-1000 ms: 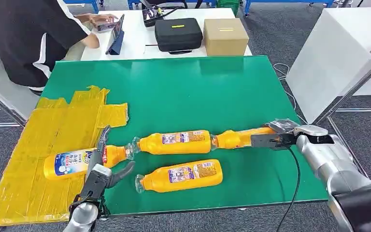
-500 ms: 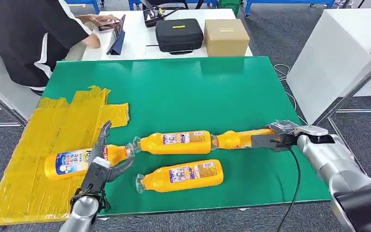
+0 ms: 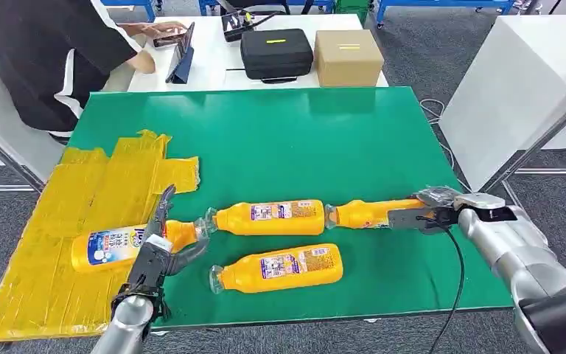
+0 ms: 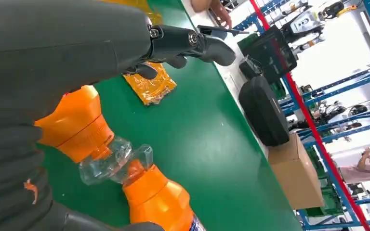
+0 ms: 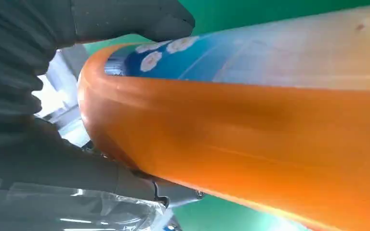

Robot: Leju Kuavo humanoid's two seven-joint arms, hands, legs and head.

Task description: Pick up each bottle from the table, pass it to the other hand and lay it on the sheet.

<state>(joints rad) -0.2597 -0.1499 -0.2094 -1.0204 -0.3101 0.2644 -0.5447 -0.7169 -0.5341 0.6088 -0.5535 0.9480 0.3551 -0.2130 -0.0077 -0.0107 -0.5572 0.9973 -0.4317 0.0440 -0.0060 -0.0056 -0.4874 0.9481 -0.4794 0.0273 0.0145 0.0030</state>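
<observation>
Right hand grips the far-right bottle; left hand spread above the laid one.

My left hand [image 3: 163, 249] has crept forward over the bottle on the yellow sheet [image 3: 114, 245], fingers apart, holding nothing; my right hand [image 3: 421, 215] keeps its grip on the right-end bottle [image 3: 365, 213] near the green worktop's [image 3: 280, 140] right edge; the yellow sheet [image 3: 59, 243] covers the worktop's front-left corner.

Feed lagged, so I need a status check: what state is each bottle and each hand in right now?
Left bottle: lying on yellow sheet, neck overhanging.
Middle bottle: lying on green mat.
Front bottle: lying on green mat.
Right bottle: lying, gripped.
Right hand: gripping right bottle.
Left hand: open, fingers spread.
</observation>
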